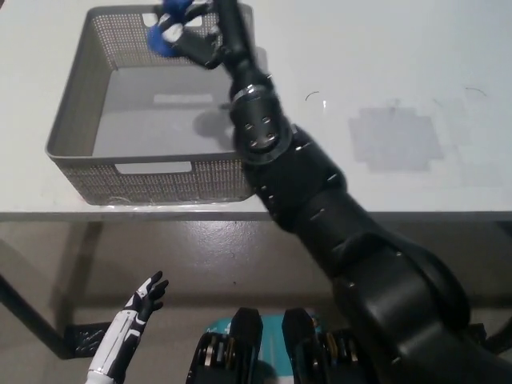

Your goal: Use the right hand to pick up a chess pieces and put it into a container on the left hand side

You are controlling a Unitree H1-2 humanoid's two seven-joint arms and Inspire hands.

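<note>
Your right hand [192,36] sits at the upper middle of the frame, over the far part of the grey basket [72,120], with its fingers pinched around a blue chess piece [164,28]. That piece is blurred, so you cannot tell its exact shape or how securely it is held. It appears to hang above the basket's far rim, close to the back wall.

Watch that edge. If you let go this far back, the piece could strike the rim and bounce out onto the table behind. The black forearm also crosses the basket's right wall, and dropping the arm could nudge or drag the basket. A loose pinch might shed the piece early.

Your left hand [140,300] rests at the lower left of the frame, below the table edge, fingers spread and holding nothing.

The white table [384,64] carries a few faint marks at the upper right. Beneath it lies a grey-brown floor [240,248], with a dark table leg at the lower left.
</note>
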